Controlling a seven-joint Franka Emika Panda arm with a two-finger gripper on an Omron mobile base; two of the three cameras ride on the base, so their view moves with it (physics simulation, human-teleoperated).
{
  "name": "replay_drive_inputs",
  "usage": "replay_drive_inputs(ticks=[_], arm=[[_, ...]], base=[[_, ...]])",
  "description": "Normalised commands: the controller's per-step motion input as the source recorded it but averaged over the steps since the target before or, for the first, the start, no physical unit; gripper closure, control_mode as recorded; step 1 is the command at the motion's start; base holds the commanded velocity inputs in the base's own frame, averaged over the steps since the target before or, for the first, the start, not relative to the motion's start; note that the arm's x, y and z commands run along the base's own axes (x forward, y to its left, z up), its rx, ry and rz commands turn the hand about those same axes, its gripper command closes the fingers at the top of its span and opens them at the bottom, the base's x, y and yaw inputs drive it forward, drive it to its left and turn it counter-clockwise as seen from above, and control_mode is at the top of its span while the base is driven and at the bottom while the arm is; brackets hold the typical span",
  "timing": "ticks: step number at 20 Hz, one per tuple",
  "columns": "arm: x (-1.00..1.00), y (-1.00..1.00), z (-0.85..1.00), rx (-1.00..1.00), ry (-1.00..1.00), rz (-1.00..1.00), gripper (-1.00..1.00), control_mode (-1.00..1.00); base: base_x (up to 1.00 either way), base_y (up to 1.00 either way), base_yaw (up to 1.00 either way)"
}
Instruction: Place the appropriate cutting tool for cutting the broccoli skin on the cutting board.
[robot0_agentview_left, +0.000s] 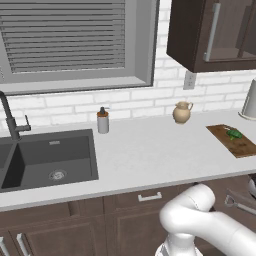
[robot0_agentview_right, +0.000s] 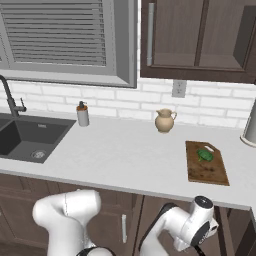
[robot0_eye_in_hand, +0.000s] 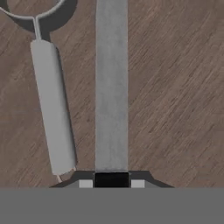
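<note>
The cutting tool (robot0_eye_in_hand: 51, 109), a slender silvery-grey utensil with a thin handle and a loop head, lies on a brown wooden surface in the hand view, to the left of my gripper (robot0_eye_in_hand: 111, 179). It also shows low at the right edge of the left base view as the same grey utensil (robot0_agentview_left: 239, 204). A flat grey strip (robot0_eye_in_hand: 111, 83) runs straight up from the gripper's middle. The fingertips are not distinct, so open or shut is unclear. My arm reaches below the counter edge. The broccoli (robot0_agentview_right: 204, 155) sits on the cutting board (robot0_agentview_right: 207, 174) on the counter.
A dark sink (robot0_agentview_left: 50, 157) with a faucet (robot0_agentview_left: 12, 120) is at the left. A soap dispenser (robot0_agentview_left: 103, 121) and a beige jug (robot0_agentview_right: 164, 121) stand by the brick wall. A pale kettle (robot0_agentview_left: 250, 100) is behind the board. Dark cabinets (robot0_agentview_right: 200, 35) hang above.
</note>
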Motion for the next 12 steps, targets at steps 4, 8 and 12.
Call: replay_drive_inputs(ticks=[4, 8, 12], arm=[[-0.29, 0.06, 0.74, 0.0, 0.0, 0.04, 1.0, -1.0], [-0.57, 0.06, 0.64, 0.01, 0.0, 0.1, 1.0, -1.0], [-0.76, 0.3, 0.37, 0.0, 0.09, 0.16, 1.0, -1.0]], base=[[0.0, 0.0, 0.0], [0.0, 0.0, 0.0], [0.0, 0.0, 0.0]])
